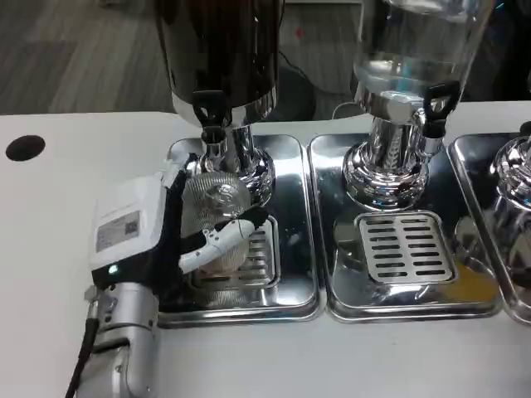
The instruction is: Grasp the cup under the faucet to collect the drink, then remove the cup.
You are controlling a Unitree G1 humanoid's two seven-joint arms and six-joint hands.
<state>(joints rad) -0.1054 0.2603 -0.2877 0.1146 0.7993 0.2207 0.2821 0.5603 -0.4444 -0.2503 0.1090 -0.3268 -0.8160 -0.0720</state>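
White table: left robot hand [178, 228] opens around upright cup [217, 217] under faucet [211, 116].

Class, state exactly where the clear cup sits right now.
In the head view's left half, the clear cup stands on the left drip tray, directly below the dark dispenser's faucet, the left hand opening around it.

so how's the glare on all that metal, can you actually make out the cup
Head view: the polished trays and dispenser bases mirror the room in bright patches; the clear cup under the dark dispenser's faucet half blends into those reflections, yet its ribbed wall shows; the left robot hand around it is sharp, its white back a bit overexposed; the right edge looks soft and cropped.
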